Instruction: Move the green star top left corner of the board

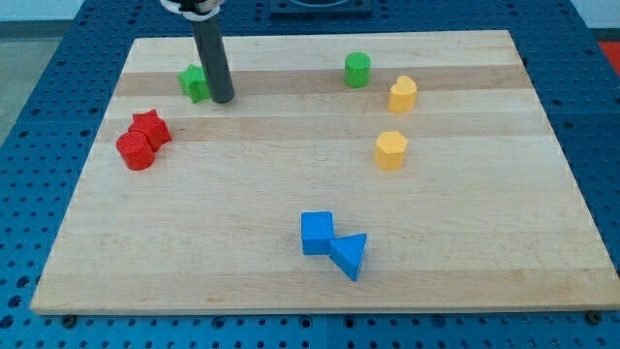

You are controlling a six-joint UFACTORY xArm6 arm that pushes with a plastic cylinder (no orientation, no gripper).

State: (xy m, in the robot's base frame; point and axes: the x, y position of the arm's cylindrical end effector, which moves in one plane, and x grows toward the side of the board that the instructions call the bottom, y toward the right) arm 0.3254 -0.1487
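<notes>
Item: small green star-shaped block (194, 82), upper left of the wooden board (291, 281), short of its corner. My tip (223, 96) touches its right side, holding nothing. Pushing under way, we judge; next, continue leftward and upward.

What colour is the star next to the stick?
Green star, touching my tip; the camera view shows it.

A pale wooden bench (320, 184) of glued planks, its grain running across the view, spreads out below and to both sides of the end effector. Around it on every side lies a blue perforated surface (39, 116) dotted with regular holes. Lighting is even and soft, with only faint shadows.
</notes>
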